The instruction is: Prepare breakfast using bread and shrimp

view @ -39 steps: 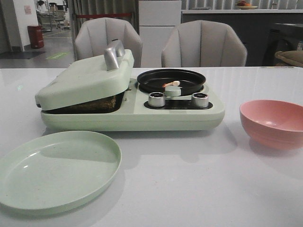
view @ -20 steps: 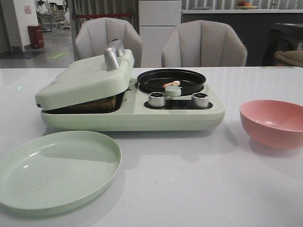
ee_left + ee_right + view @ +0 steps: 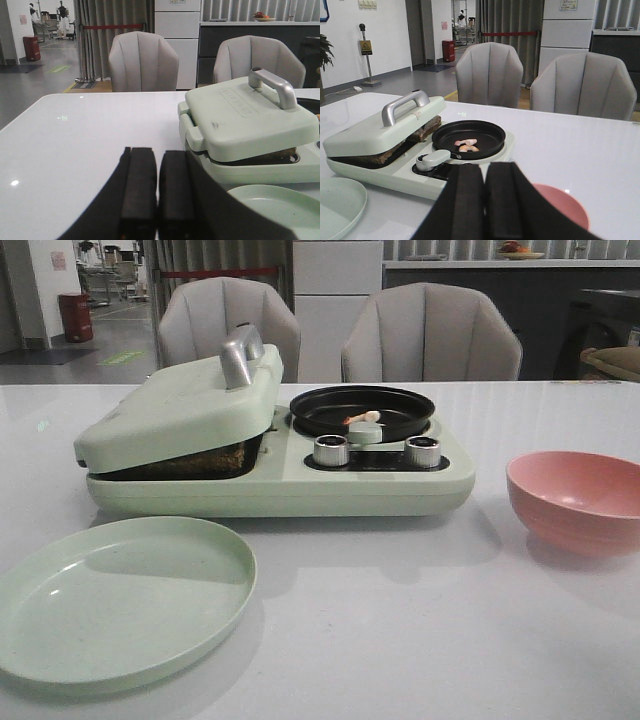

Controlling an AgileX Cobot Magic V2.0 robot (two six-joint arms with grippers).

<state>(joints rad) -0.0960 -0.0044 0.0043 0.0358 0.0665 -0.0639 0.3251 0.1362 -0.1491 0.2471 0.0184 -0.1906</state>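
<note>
The shrimp (image 3: 465, 145) lay in the black pan (image 3: 362, 410) on the right half of the green cooker (image 3: 280, 480), exactly where it had been a second before. The bread (image 3: 380, 156) sat clamped under the lid (image 3: 180, 405), only its dark edge showing in the gap; whether that was one slice or two could not be told. Nothing on the table (image 3: 400, 620) had shifted since the earlier frames. The green plate (image 3: 115, 595) stood in front of the cooker to the left, and the pink bowl (image 3: 578, 498) stood well apart to the right. Both arms were out of the front view. The left gripper (image 3: 158, 192) had its pads slightly apart, as did the right gripper (image 3: 484, 200).
</note>
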